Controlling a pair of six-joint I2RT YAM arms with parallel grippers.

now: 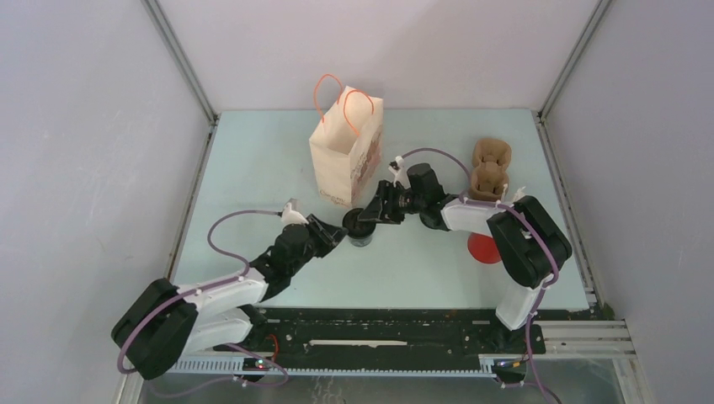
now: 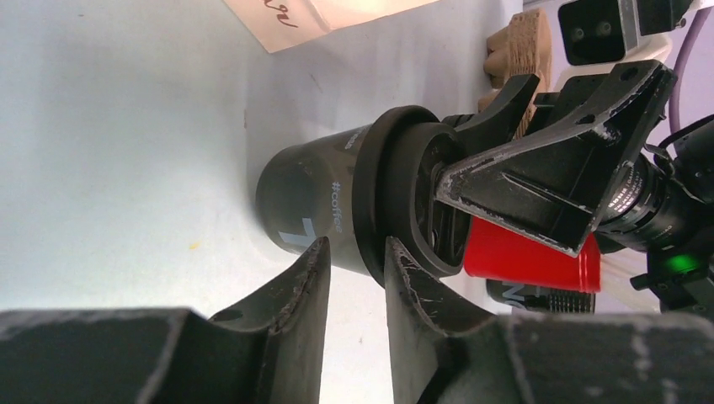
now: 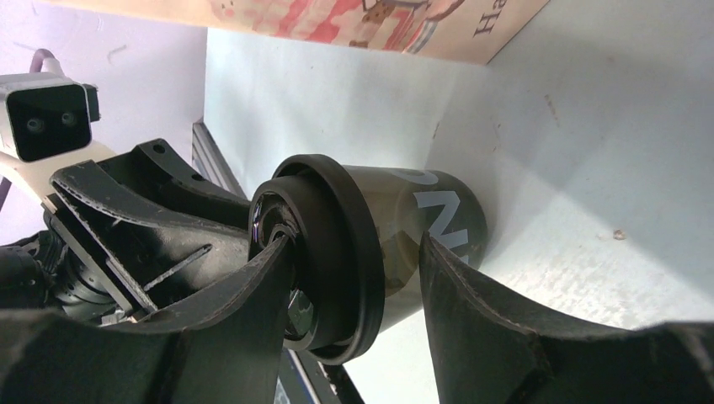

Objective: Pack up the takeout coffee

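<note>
The takeout coffee (image 1: 363, 228), a see-through grey-brown cup with a black lid and white print, stands on the table in front of the paper bag (image 1: 345, 151). It also shows in the left wrist view (image 2: 324, 202) and the right wrist view (image 3: 396, 227). My left gripper (image 1: 340, 231) is at its left side. The fingertips (image 2: 318, 257) stand a narrow gap apart at the lid's rim and do not clamp it. My right gripper (image 1: 370, 215) is open and straddles the cup from the right. One finger (image 3: 274, 261) lies over the lid and the other is beside the wall.
The brown pulp cup carrier (image 1: 490, 167) lies at the back right. The red cup (image 1: 483, 247) stands by the right arm's base and shows behind the coffee (image 2: 530, 257). The bag stands open-topped with orange handles, just behind the cup.
</note>
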